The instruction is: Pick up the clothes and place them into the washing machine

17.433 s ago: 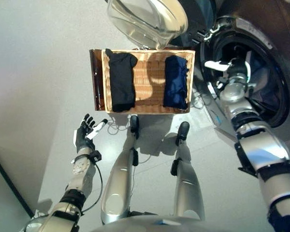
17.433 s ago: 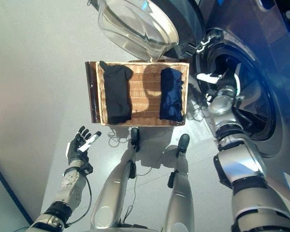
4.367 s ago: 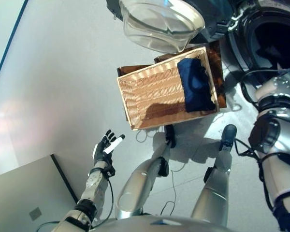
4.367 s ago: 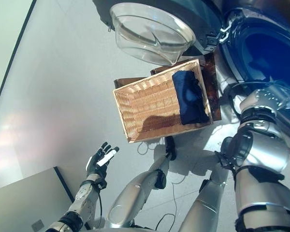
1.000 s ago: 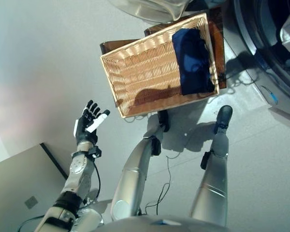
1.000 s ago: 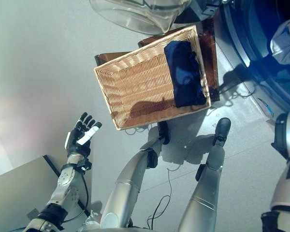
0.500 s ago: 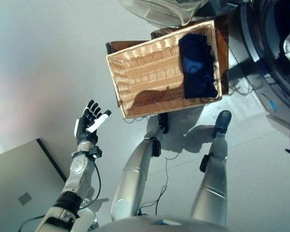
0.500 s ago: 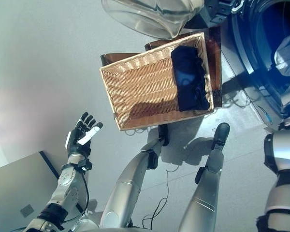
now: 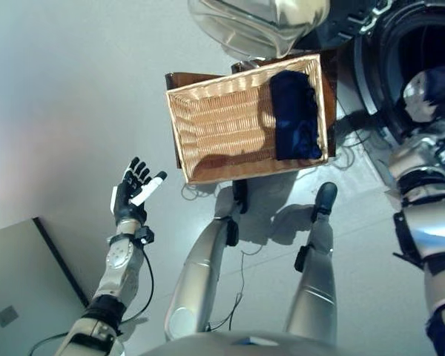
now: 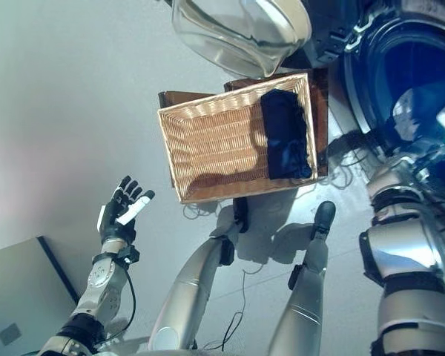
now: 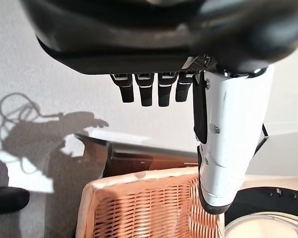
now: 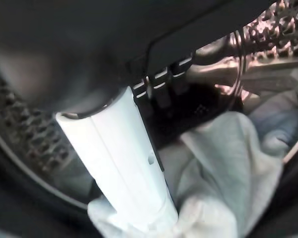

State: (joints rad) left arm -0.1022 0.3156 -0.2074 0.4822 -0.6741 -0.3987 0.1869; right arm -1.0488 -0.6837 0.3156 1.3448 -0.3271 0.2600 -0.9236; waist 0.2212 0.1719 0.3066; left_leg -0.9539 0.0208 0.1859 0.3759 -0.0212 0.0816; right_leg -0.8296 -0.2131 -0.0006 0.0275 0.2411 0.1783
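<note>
**Right arm reaching into the drum, one garment waiting in the basket**

The washing machine (image 10: 430, 81) is standing open at the robot's right, its glass door (image 10: 237, 33) hanging over the wicker basket (image 9: 215, 130) on a brown stand. The right hand (image 12: 114, 163) is working inside the drum above pale clothes (image 12: 228, 163); whether its fingers are gripping cloth cannot be told. A garment could be dragging back out on withdrawal if cloth is catching on them. The dark blue garment (image 9: 293, 115) is lying at the basket's right end. The left hand (image 9: 131, 193) is hovering empty, fingers spread, well apart from the basket.
</note>
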